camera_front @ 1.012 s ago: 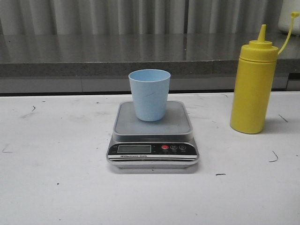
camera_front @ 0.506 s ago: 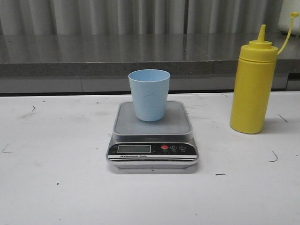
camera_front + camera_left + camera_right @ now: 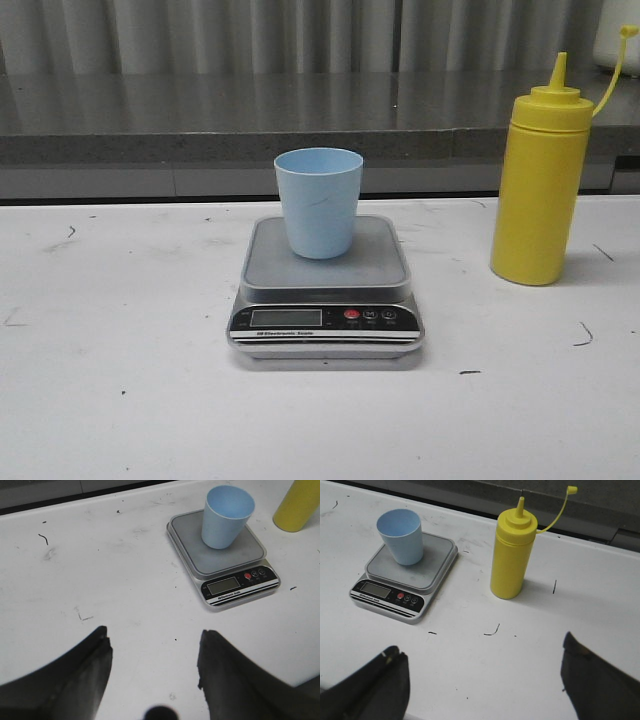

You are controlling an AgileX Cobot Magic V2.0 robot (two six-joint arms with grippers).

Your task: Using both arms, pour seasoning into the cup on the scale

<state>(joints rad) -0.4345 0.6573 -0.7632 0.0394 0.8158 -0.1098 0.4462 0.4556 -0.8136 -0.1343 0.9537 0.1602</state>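
Note:
The light blue cup (image 3: 319,202) stands upright and empty on the steel plate of the silver scale (image 3: 326,290) at the table's middle. The tall yellow seasoning bottle (image 3: 540,185) stands upright to the right, its cap hanging off on its tether. Neither arm shows in the front view. In the left wrist view my left gripper (image 3: 152,637) is open and empty over bare table, short of the scale (image 3: 232,565) and cup (image 3: 225,516). In the right wrist view my right gripper (image 3: 482,652) is wide open and empty, short of the bottle (image 3: 511,555), with the cup (image 3: 402,536) and scale (image 3: 402,587) beyond.
The white table (image 3: 120,380) carries small dark scuff marks. A grey steel counter ledge (image 3: 200,130) runs along the back edge, in front of a corrugated wall. A white object (image 3: 617,35) sits at the far back right behind the bottle's cap.

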